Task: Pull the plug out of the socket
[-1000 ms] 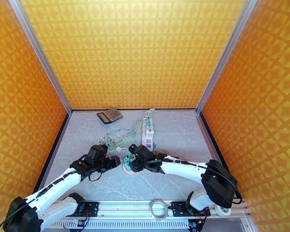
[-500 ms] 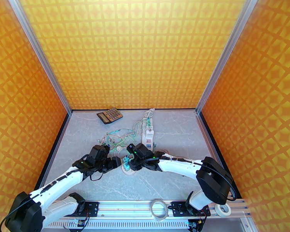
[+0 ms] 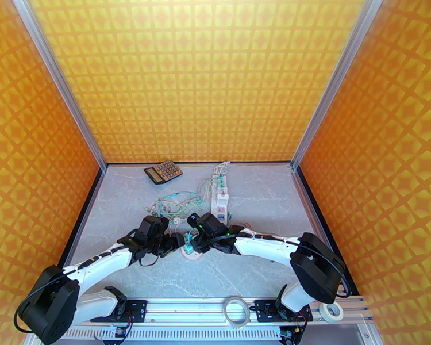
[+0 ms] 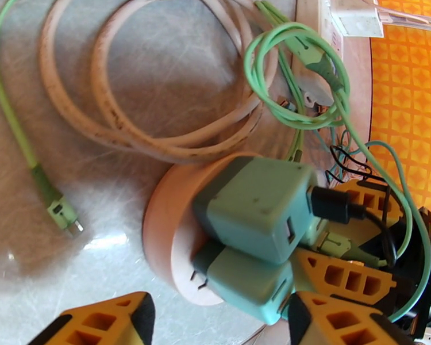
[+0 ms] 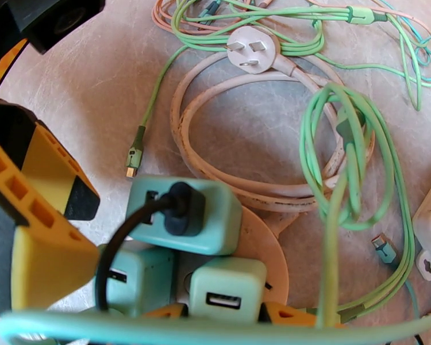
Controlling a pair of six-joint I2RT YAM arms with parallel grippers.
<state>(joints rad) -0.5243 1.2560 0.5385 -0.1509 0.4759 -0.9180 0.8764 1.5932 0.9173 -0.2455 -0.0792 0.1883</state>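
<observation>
The round pale socket [image 4: 166, 225] lies on the grey table with teal plugs standing in it. The biggest teal plug [image 4: 253, 205] carries a black cable. My right gripper [image 5: 224, 310] is shut on a smaller teal plug [image 5: 227, 291] with a USB port, its orange fingertips [image 5: 281, 313] pressed to both sides. My left gripper [image 4: 221, 317] is open, its yellow fingers [image 4: 95, 320] spread on either side of the socket's near edge. In the top view both grippers meet over the socket [image 3: 193, 253], the left gripper [image 3: 174, 244] from the left and the right gripper [image 3: 190, 244] from the right.
A coiled white cable [image 5: 215, 145] with a three-pin plug [image 5: 253, 48] and tangled green cables [image 5: 342, 139] lie just beyond the socket. A white power strip [image 3: 220, 199] and a calculator [image 3: 163, 171] sit farther back. Orange walls enclose the table.
My left gripper has slid right up to the socket and its fingers are open. My right gripper has closed on the small teal plug.
</observation>
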